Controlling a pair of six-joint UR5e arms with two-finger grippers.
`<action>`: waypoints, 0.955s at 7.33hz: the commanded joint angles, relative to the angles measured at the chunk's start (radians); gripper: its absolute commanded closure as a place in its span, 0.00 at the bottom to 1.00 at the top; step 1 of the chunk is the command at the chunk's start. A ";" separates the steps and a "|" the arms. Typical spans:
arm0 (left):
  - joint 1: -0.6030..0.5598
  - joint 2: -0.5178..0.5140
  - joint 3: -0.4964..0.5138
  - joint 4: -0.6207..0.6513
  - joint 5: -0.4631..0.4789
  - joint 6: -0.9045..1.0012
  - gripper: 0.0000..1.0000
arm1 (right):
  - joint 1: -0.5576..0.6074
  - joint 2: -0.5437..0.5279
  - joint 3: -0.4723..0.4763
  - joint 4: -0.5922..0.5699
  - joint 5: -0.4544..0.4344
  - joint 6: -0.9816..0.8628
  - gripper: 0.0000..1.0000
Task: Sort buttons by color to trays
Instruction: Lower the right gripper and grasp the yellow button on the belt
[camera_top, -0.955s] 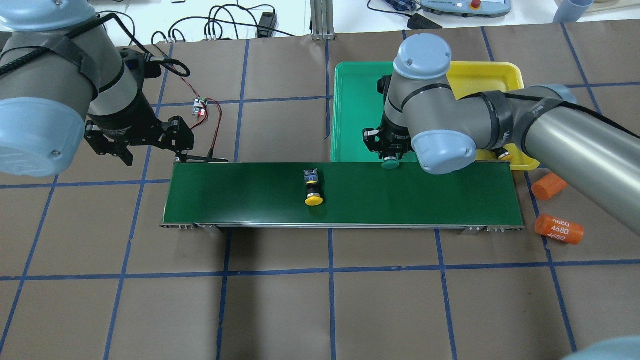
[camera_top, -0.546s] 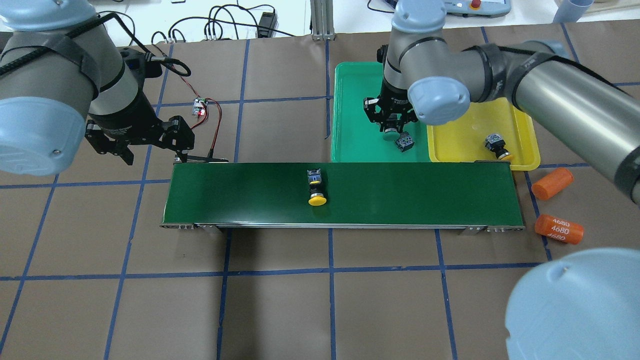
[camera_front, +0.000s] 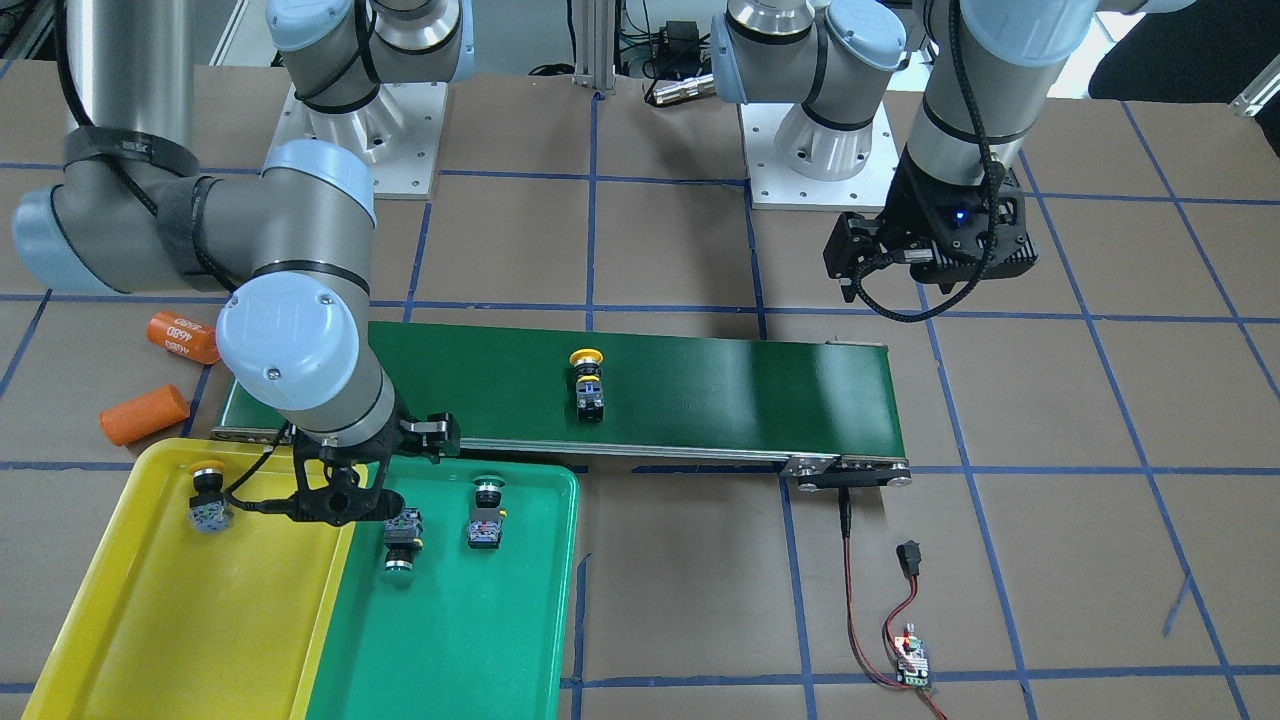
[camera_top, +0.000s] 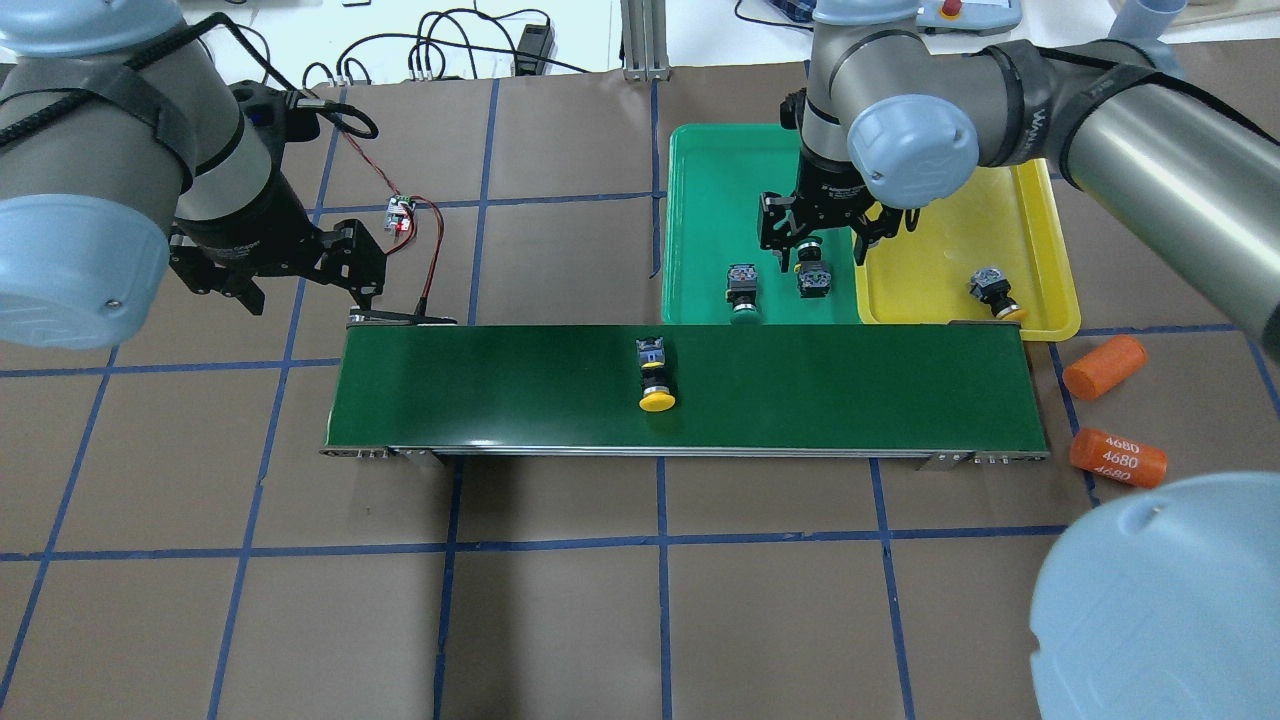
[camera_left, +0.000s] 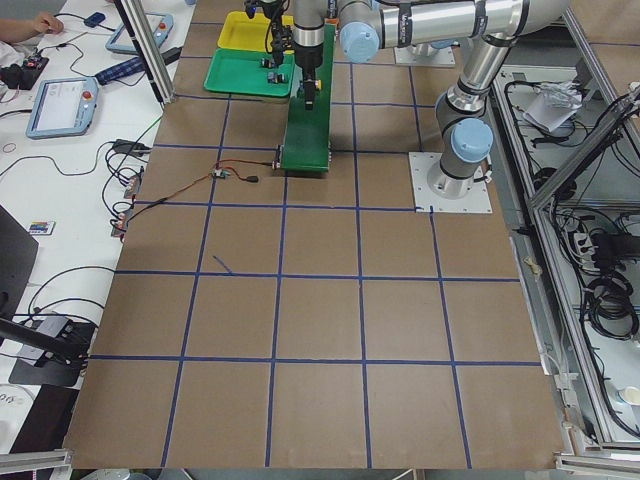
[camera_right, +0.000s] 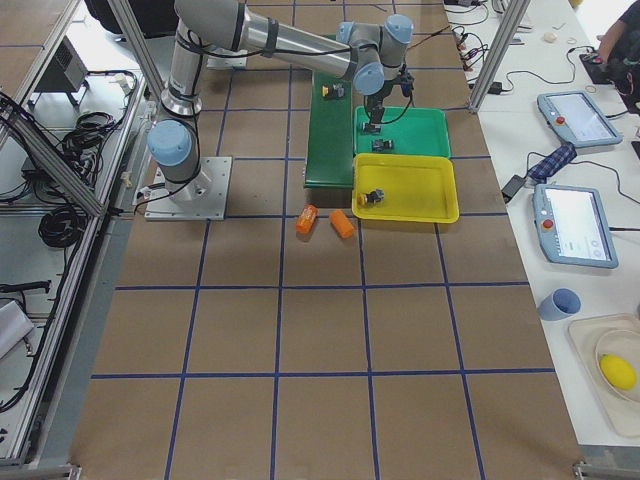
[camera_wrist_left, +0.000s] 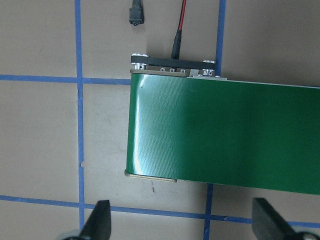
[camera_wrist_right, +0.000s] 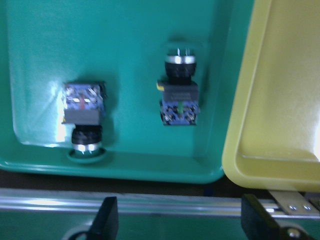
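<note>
Both grippers' fingers (camera_wrist_right: 107, 220) spread wide, holding nothing: right gripper (camera_top: 820, 247) above green tray (camera_top: 710, 200) edge, left gripper (camera_top: 312, 297) by conveyor belt (camera_top: 480, 385).

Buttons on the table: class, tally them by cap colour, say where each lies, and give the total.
Green-capped buttons: 2, both in the green tray.
Yellow-capped buttons: 2, one on the conveyor belt, one in the yellow tray.
Total: 4 buttons.

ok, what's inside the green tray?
Two green buttons on their sides, caps pointing opposite ways. The right gripper, jaws open, hangs over one, covering its cap from overhead.
</note>
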 joint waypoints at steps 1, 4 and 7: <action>0.000 -0.002 -0.006 0.001 0.000 -0.001 0.00 | -0.053 -0.171 0.220 -0.024 -0.021 -0.030 0.17; -0.001 0.015 -0.006 -0.008 0.007 -0.014 0.00 | -0.097 -0.302 0.414 -0.101 -0.004 -0.031 0.22; 0.000 -0.004 -0.005 0.021 0.000 -0.012 0.00 | 0.011 -0.297 0.389 -0.138 0.154 0.158 0.17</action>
